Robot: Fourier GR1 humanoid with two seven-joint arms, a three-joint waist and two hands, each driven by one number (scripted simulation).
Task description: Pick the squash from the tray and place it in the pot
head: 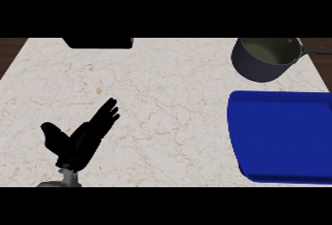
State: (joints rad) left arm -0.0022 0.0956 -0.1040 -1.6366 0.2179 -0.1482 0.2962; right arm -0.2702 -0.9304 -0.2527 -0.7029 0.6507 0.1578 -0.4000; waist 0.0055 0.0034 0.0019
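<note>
Left robot hand (pixel 81 139) rests open near-left on the marble counter (pixel 162 88), fingers straight, holding nothing. Blue tray (pixel 285 136) sits right; dark grey pot (pixel 265 59) far right, just beyond the tray. Squash can't be seen in either.

single head view, steeply down on counter (pixel 162 110), hand (pixel 81 136) at lower left

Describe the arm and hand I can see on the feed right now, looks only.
Only the left hand shows: matte black all over, with slender fingers and a thick thumb, no markings or cables visible. At its wrist, a short grey forearm section enters from the lower edge. The right hand is out of view.
</note>
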